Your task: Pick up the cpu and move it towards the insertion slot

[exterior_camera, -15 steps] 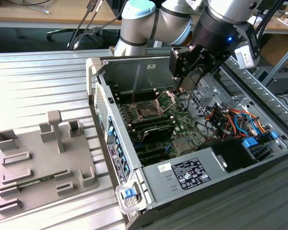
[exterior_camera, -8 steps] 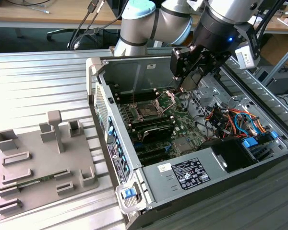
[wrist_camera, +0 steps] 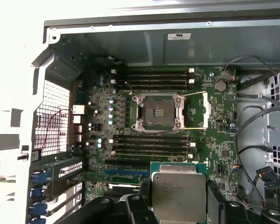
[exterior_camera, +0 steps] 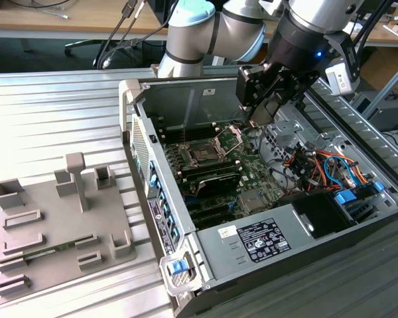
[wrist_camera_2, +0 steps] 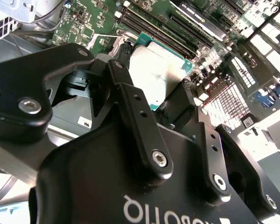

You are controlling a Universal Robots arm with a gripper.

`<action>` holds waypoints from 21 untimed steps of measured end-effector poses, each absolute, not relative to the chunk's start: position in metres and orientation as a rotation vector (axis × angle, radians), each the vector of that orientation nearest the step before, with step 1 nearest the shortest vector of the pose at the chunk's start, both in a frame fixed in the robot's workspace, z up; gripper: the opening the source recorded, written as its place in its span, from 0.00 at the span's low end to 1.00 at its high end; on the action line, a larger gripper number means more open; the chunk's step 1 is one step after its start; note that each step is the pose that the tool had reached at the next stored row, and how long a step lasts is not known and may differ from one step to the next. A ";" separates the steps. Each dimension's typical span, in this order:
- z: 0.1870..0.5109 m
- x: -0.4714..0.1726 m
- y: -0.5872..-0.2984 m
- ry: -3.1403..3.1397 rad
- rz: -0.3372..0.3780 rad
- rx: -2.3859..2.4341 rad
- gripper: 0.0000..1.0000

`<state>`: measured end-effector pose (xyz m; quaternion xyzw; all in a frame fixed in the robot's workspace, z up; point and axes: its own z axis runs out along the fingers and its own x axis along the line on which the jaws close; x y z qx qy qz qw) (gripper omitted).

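First wrist view | cpu (wrist_camera: 178, 195): square, silvery top, green rim, hanging above the motherboard (wrist_camera: 219, 140), short of the insertion slot (wrist_camera: 158, 112) | gripper (wrist_camera: 177, 198): fingers (wrist_camera_2: 175, 105) narrowed, clamping the chip's opposite edges

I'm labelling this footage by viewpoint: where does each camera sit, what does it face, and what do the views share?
Exterior view: off the arm, looking down over the open computer case and grey fixture tray; the arm and gripper show above the motherboard.
First wrist view: on the arm, looking into the case at the insertion slot; the fingers hold the cpu.
Second wrist view: on the arm, close behind the gripper body, which fills the foreground; cpu beyond.
Shared: both wrist views show the held cpu.
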<state>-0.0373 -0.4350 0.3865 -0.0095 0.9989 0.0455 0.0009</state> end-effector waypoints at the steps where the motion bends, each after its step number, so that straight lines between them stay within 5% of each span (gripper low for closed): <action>1: 0.386 -0.037 -0.435 3.136 0.143 -0.030 0.55; 21: 0.386 -0.037 -0.422 3.136 0.143 -0.030 0.55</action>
